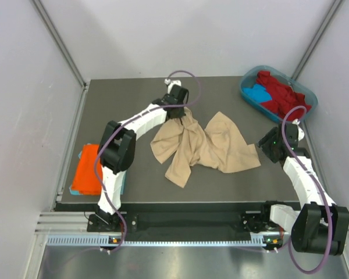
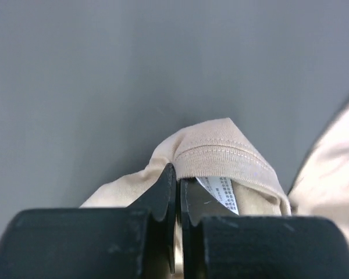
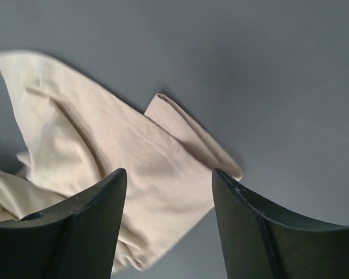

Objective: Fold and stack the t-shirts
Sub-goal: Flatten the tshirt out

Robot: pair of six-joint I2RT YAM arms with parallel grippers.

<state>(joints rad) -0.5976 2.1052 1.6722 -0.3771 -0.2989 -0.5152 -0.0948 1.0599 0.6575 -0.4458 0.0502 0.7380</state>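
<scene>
Beige shirt (image 1: 206, 148) lies crumpled, left gripper (image 2: 178, 180) pinching its collar, right gripper (image 3: 168, 174) wide open beside it; orange shirt (image 1: 88, 167) folded, red shirts (image 1: 279, 93) waiting in tub (image 1: 244, 93).

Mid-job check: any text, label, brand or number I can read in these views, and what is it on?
The white neck label inside the collar of the beige t-shirt, which the left gripper pinches: rows of fine print, too small and blurred to read.
No other words, brands, numbers or signs show in any view.
</scene>
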